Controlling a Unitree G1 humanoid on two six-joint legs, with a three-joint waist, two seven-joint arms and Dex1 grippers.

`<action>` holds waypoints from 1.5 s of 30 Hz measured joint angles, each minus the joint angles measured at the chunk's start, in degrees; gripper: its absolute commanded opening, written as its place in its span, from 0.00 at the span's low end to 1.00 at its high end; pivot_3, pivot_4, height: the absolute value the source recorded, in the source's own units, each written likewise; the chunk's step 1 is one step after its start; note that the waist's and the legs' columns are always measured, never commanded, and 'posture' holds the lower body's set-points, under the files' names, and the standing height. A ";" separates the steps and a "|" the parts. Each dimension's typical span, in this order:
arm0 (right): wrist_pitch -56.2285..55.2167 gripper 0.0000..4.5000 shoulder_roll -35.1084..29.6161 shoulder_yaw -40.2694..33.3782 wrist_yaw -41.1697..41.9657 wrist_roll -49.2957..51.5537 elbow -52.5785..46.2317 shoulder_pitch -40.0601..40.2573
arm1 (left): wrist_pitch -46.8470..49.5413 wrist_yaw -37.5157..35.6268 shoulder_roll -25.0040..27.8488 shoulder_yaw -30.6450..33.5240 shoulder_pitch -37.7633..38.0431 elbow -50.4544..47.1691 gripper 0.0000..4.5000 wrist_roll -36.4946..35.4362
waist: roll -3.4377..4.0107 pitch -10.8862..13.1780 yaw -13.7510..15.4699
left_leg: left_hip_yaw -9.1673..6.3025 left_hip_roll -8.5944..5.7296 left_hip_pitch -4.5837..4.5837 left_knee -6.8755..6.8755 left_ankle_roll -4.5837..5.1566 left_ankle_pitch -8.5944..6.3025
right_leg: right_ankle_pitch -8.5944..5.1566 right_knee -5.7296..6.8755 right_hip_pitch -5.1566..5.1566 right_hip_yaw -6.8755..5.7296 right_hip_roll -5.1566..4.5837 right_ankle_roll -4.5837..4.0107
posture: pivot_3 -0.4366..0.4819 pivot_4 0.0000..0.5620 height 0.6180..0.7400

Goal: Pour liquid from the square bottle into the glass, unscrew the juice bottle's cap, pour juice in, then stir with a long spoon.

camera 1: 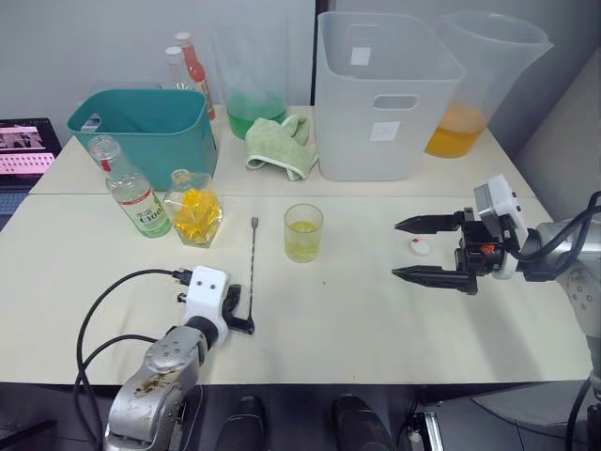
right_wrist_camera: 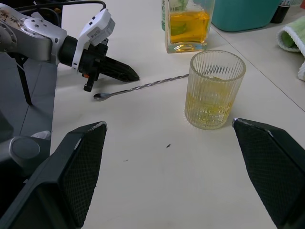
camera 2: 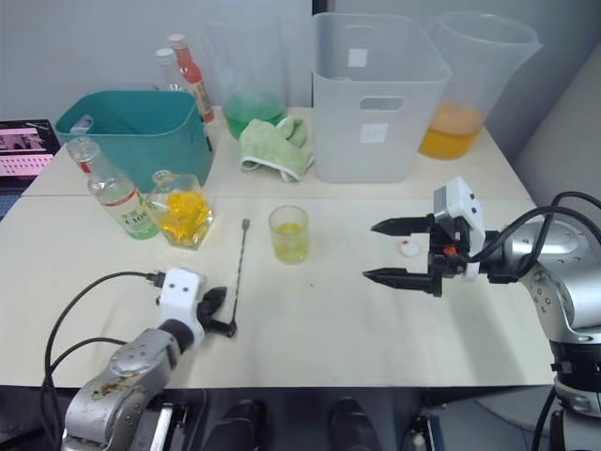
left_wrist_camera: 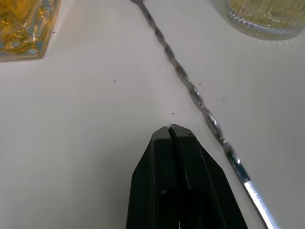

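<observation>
Standing at the back of the pale bench were the biggest things: a white plastic bin, a teal tub, and a clear pitcher with orange liquid. In front of the teal tub stood the juice bottle, tilted a little and without its cap, and just beside it the square bottle with yellow liquid. The glass stood near the middle of the bench, holding some pale yellow liquid. The long spoon lay flat between the square bottle and the glass, its bowl end at the front, close to the left tool. This tool rested low at the bench with its two black fingers pressed together, just beside the spoon and not holding it. The right tool hovered at the right with its fingers wide apart, pointing toward the glass. The small white cap lay on the bench between those fingers.
</observation>
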 measured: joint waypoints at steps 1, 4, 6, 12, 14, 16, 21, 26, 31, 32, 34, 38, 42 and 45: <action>0.00 1.00 0.00 0.00 0.01 -0.02 0.00 0.05 | -0.59 -0.53 0.84 1.34 0.47 0.27 0.00 0.00 | 0.00 0.00 -0.15 | 0.00 0.00 0.00 0.00 0.00 0.00 | 0.00 0.00 0.00 0.00 0.00 0.01 | 0.48 0.27 1.00; -0.01 1.00 0.12 0.00 -0.02 -0.06 0.01 0.46 | -3.26 -3.92 4.80 4.26 1.18 2.06 0.00 -0.01 | 0.00 0.00 -0.23 | 0.01 -0.01 0.00 0.00 0.00 0.00 | -0.01 -0.01 0.00 0.00 -0.01 0.02 | 0.48 0.27 1.00; -0.03 1.00 0.39 0.11 -0.11 -0.07 0.00 0.55 | -4.85 -6.32 6.25 6.03 1.32 3.72 0.00 -0.46 | 0.00 0.00 -0.21 | 0.02 -0.02 -0.01 0.00 0.00 0.00 | -0.02 -0.03 -0.01 0.00 -0.03 0.03 | 0.48 0.27 1.00; -0.27 1.00 0.91 0.02 -0.88 -0.09 -0.22 1.87 | -5.46 -7.89 3.22 9.94 -1.59 6.37 0.06 -3.38 | -0.01 0.01 0.18 | 0.01 -0.03 -0.09 0.01 0.00 0.00 | -0.01 -0.05 -0.01 -0.01 -0.04 0.03 | 0.48 0.27 1.00; -0.31 1.00 1.31 0.02 -1.48 -0.08 -0.37 2.31 | -3.83 -7.19 0.71 9.90 -4.14 5.90 0.18 -5.33 | -0.01 0.01 0.63 | 0.01 -0.06 -0.10 0.04 0.00 0.00 | 0.01 -0.06 -0.01 0.00 -0.06 0.04 | 0.48 0.27 1.00; -0.33 1.00 1.33 -0.08 -1.74 -0.08 -0.51 2.78 | -1.44 -5.72 -1.38 9.72 -6.00 4.99 0.34 -6.67 | -0.01 0.01 1.03 | 0.00 -0.06 -0.11 0.04 0.00 0.00 | 0.02 -0.06 -0.01 0.00 -0.06 0.04 | 0.48 0.27 1.00; -0.33 1.00 1.34 -0.11 -2.50 -0.08 -0.99 3.16 | 6.06 0.07 -6.12 7.30 -9.58 3.32 0.72 -7.13 | -0.02 0.01 1.14 | -0.01 -0.07 -0.12 0.04 0.00 0.00 | 0.02 -0.06 0.00 0.00 -0.06 0.05 | 0.48 0.27 1.00; -0.70 1.00 1.34 -0.16 -2.63 -0.10 -1.31 3.32 | 11.96 4.21 -8.79 1.72 -11.19 1.19 1.00 -6.16 | -0.02 0.01 1.13 | -0.03 -0.07 -0.12 0.04 0.00 0.00 | 0.03 -0.06 0.00 0.00 -0.04 0.05 | 0.48 0.27 1.00; -1.41 1.00 0.98 -0.56 -2.54 -0.22 -1.29 5.26 | 15.15 6.97 -8.87 -2.50 -12.89 0.15 1.00 -3.85 | -0.02 0.01 1.19 | -0.03 -0.09 -0.11 0.04 0.00 0.00 | 0.03 -0.06 0.01 0.00 -0.05 0.05 | 0.48 0.27 1.00; -1.46 1.00 0.90 -0.72 -2.61 -0.21 -1.31 5.37 | 16.75 7.59 -7.91 -3.83 -13.71 -0.11 1.00 -2.90 | -0.02 0.01 1.19 | -0.03 -0.09 -0.11 0.05 0.00 0.00 | 0.03 -0.05 0.01 0.00 -0.05 0.05 | 0.48 0.27 1.00; -1.47 1.00 0.76 -1.01 -2.76 -0.19 -1.59 5.44 | 20.89 8.55 -5.47 -6.85 -15.88 -0.67 1.00 -1.44 | -0.02 0.01 1.18 | -0.04 -0.09 -0.09 0.06 -0.01 0.01 | 0.01 -0.05 0.02 0.00 -0.04 0.08 | 0.48 0.27 1.00; -1.47 1.00 0.60 -1.73 -3.35 -0.13 -2.88 5.61 | 28.47 10.46 -3.07 -11.01 -19.70 -2.80 1.00 1.25 | -0.02 0.01 1.13 | -0.04 -0.09 -0.08 0.06 -0.01 0.01 | 0.00 -0.05 0.03 0.00 -0.05 0.11 | 0.48 0.27 1.00; -1.45 1.00 0.13 -2.40 -3.92 -0.09 -3.58 5.75 | 33.49 11.56 -5.04 -11.23 -20.95 -3.16 0.76 2.21 | -0.02 -0.01 1.03 | -0.04 -0.09 -0.04 0.06 -0.01 0.01 | 0.00 -0.05 0.07 0.00 -0.04 0.11 | 0.48 0.27 1.00; -1.41 1.00 0.07 -2.50 -4.13 -0.09 -3.77 6.16 | 34.59 11.58 -8.02 -9.58 -20.41 -3.20 0.52 2.30 | -0.02 -0.03 0.91 | -0.04 -0.07 0.00 0.05 -0.01 0.01 | 0.00 -0.04 0.09 0.00 -0.03 0.11 | 0.48 0.27 1.00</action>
